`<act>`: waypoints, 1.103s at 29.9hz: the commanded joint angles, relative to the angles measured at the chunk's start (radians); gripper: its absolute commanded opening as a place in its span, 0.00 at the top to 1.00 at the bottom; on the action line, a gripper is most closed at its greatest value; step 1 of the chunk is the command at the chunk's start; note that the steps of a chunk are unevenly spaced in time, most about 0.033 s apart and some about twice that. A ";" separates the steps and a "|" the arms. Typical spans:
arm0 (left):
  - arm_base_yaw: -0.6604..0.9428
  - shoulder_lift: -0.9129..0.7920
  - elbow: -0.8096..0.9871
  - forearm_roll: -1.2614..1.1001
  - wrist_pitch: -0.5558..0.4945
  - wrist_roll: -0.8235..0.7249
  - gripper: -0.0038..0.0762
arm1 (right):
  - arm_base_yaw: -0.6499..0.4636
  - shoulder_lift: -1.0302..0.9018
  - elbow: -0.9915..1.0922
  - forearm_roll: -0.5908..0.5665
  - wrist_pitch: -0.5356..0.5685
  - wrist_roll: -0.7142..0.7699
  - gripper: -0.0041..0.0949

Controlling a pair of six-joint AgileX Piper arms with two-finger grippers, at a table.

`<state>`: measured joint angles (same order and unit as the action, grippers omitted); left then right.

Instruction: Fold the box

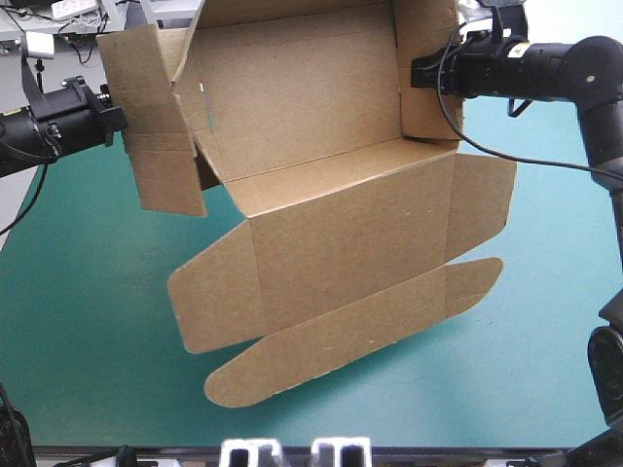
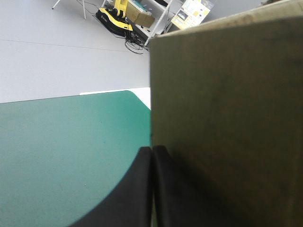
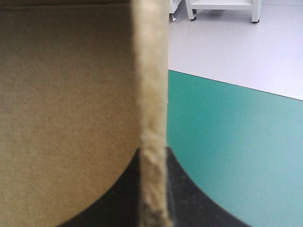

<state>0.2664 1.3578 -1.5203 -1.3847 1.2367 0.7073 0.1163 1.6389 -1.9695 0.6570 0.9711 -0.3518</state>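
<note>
The brown box (image 1: 321, 165) hangs in the air above the teal-green table (image 1: 88, 292), held between both arms. Its side walls stand raised around the base panel, and the long lid with rounded end flaps droops toward the table's front. My left gripper (image 1: 125, 122) is shut on the box's left wall; in the left wrist view its black fingers (image 2: 142, 189) meet against the brown board (image 2: 227, 123). My right gripper (image 1: 414, 73) is shut on the right wall; in the right wrist view the board's edge (image 3: 151, 94) runs up from between the fingers (image 3: 182, 194).
Teal-green cover (image 2: 61, 156) lies below and around the lifted box. The table's far rounded corner (image 2: 137, 97) shows beyond my left gripper. A black cable (image 1: 506, 151) trails from my right wrist over the table's right side.
</note>
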 commanded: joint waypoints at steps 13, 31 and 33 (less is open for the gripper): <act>-0.147 -0.030 -0.029 -0.010 0.004 -0.015 0.97 | 0.037 0.032 -0.022 0.033 -0.106 0.044 0.97; -0.228 -0.030 -0.029 0.160 -0.082 -0.015 0.95 | 0.037 0.055 -0.022 -0.051 -0.124 0.063 0.97; -0.228 -0.028 -0.029 0.160 -0.065 -0.015 0.90 | 0.037 0.055 -0.022 -0.053 -0.130 0.063 0.97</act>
<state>0.0465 1.3578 -1.5203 -1.1631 1.1729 0.6972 0.1521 1.7422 -1.9620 0.5575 0.9212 -0.3120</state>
